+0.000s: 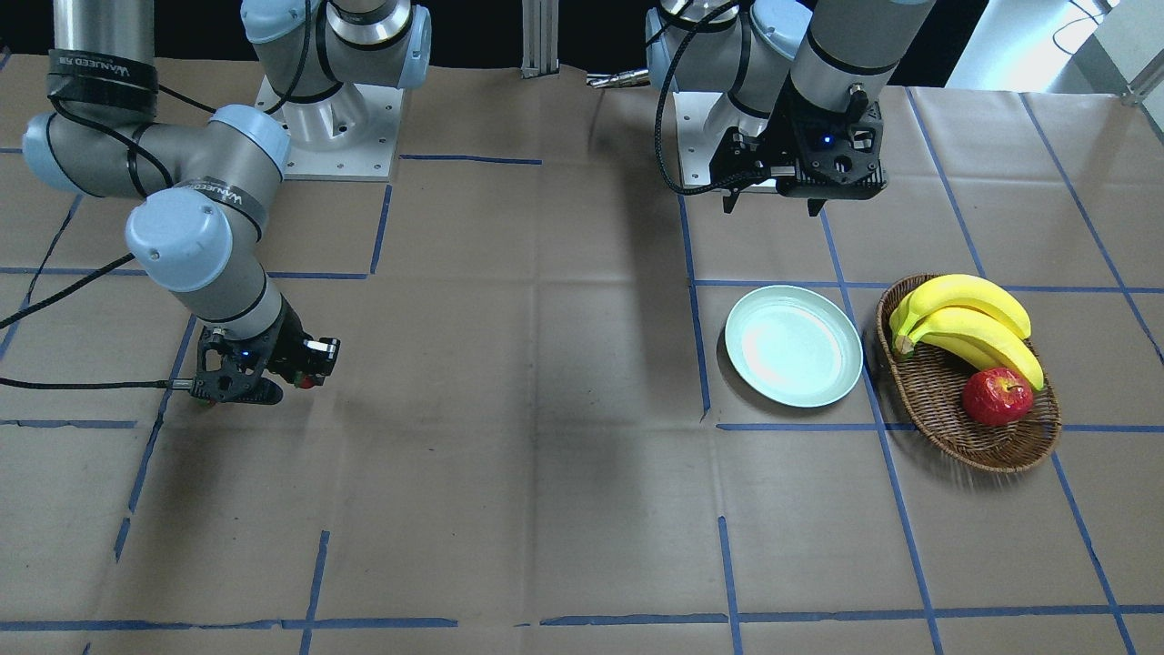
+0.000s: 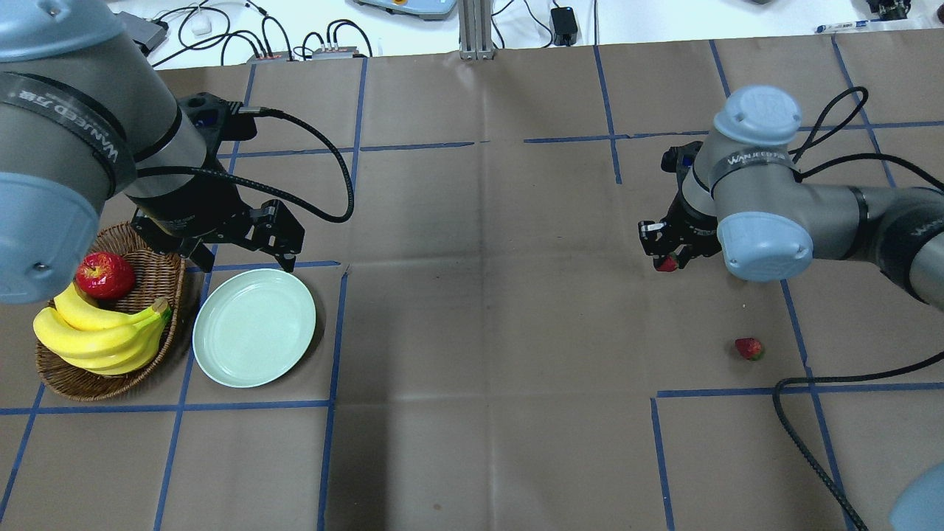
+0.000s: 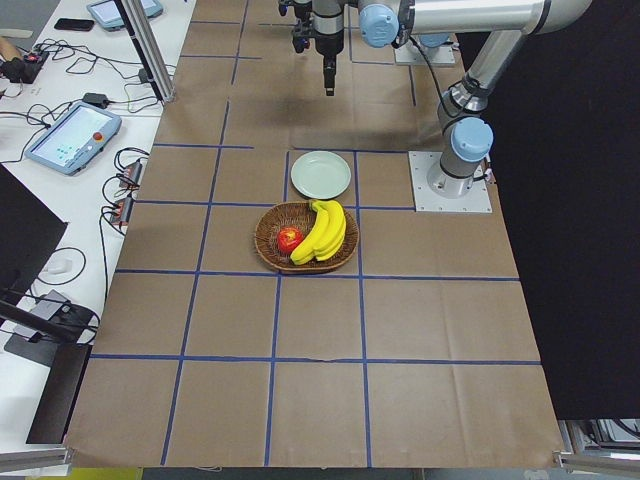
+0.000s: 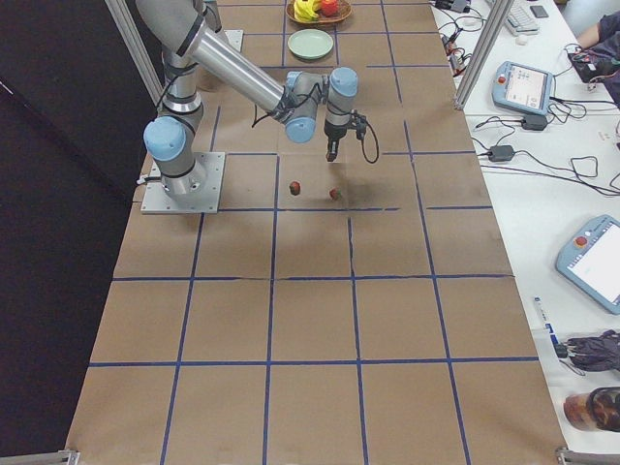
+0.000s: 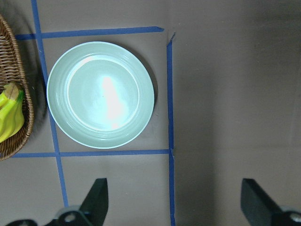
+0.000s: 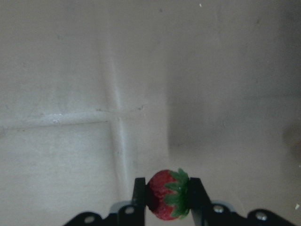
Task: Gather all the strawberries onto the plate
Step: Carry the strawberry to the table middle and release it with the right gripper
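My right gripper [image 6: 167, 197] is shut on a red strawberry [image 6: 165, 194] with a green cap, held a little above the brown paper; it also shows in the overhead view as the strawberry [image 2: 667, 263]. A second strawberry [image 2: 748, 348] lies on the table near that arm. In the right side view two strawberries [image 4: 294, 187] [image 4: 334, 194] lie on the table below the arm. The mint-green plate [image 2: 254, 328] sits bare on the far side of the table. My left gripper [image 5: 174, 197] hovers open just behind the plate [image 5: 100, 94].
A brown wicker basket [image 2: 158, 280] with yellow bananas [image 2: 103, 335] and a red apple [image 2: 105, 274] stands beside the plate, away from the table's middle. A black cable [image 2: 811, 450] loops over the paper by my right arm. Blue tape lines mark the paper.
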`<state>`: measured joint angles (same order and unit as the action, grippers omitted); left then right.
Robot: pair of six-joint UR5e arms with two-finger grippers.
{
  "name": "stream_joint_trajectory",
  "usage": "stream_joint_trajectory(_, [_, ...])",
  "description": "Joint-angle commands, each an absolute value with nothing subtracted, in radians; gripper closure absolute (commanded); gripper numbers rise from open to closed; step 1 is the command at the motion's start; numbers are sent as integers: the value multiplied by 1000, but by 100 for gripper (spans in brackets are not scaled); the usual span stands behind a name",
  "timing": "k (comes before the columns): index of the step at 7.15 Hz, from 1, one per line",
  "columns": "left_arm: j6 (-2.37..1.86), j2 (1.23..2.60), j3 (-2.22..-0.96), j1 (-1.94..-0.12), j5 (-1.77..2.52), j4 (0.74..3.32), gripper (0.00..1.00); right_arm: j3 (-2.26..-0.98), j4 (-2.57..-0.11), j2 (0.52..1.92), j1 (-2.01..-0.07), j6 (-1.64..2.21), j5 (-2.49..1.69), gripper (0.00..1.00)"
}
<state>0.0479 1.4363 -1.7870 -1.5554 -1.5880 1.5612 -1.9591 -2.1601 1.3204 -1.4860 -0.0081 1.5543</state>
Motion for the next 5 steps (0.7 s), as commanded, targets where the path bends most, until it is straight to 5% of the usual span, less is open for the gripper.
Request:
stream_joint_trajectory(1, [45, 1442, -1787, -1555, -1591, 1560, 0, -1818, -2045, 1303, -1665, 158, 1545, 98])
stream_joint_trajectory(5, [45, 1448, -1813, -1555, -1589, 1560, 0, -1654, -2100, 1096, -1957, 527, 1502, 97])
